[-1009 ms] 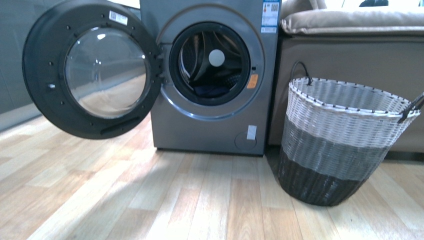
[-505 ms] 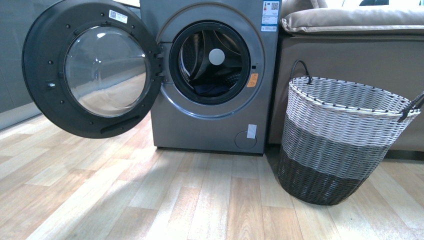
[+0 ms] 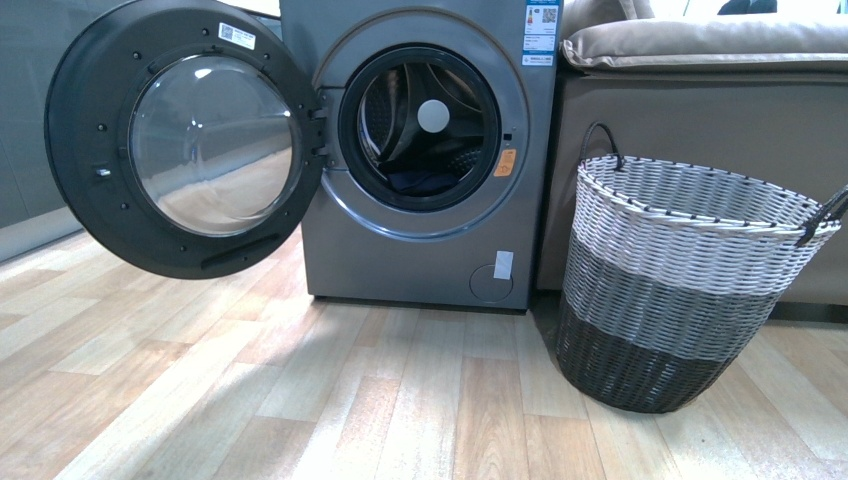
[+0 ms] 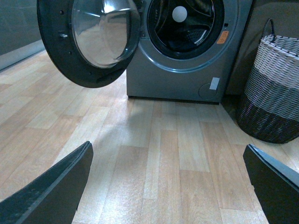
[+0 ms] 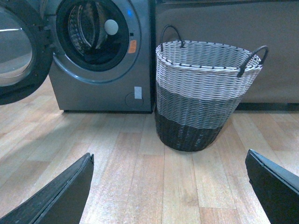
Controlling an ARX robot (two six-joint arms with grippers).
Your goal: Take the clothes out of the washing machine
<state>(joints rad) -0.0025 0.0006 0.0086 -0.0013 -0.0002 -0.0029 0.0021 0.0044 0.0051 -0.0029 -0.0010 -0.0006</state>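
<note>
The grey washing machine (image 3: 420, 250) stands at the back with its round glass door (image 3: 190, 140) swung open to the left. Dark navy clothes (image 3: 420, 182) lie low in the drum below the white hub (image 3: 433, 115). The machine also shows in the left wrist view (image 4: 173, 79) and the right wrist view (image 5: 93, 88). Neither arm shows in the front view. My left gripper (image 4: 170, 186) is open and empty over the floor, well short of the machine. My right gripper (image 5: 170, 186) is open and empty, facing the basket.
A white-grey-black woven basket (image 3: 680, 290) with black handles stands right of the machine; it shows in the right wrist view (image 5: 205, 98) and the left wrist view (image 4: 273, 93). A beige sofa (image 3: 700, 100) is behind it. The floor (image 3: 300, 400) is light wood planks.
The front view has shifted very slightly up and down. Nothing else has moved.
</note>
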